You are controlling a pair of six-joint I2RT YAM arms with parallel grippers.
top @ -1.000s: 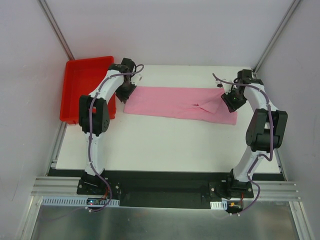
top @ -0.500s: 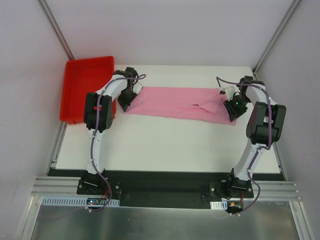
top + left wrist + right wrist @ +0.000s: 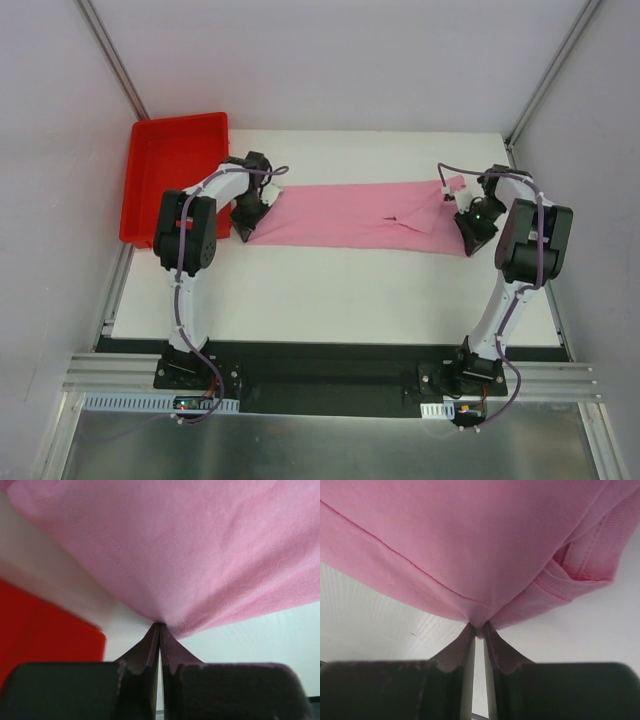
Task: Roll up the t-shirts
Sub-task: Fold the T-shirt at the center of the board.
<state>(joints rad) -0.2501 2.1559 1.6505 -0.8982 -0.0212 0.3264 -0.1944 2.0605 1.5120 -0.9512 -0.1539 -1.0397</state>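
Pinching the t-shirt [image 3: 350, 215] at both ends, your left gripper [image 3: 159, 626] and right gripper [image 3: 477, 626] are each clamped on a fold of fabric — it lies stretched in a band across the table [image 3: 330, 290]. Pull evenly, low to the surface, so no wrinkles form before rolling.

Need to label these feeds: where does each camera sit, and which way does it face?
Top external: above and behind the arms, looking down on the table; both arms show, left gripper and right gripper at the shirt's ends.
Left wrist: on the left arm, looking along its shut fingers at a pinched shirt corner, tray beyond.
Right wrist: same on the right arm, fingers pinching shirt hem.
Shared: all see the shirt; top and left wrist see the tray.
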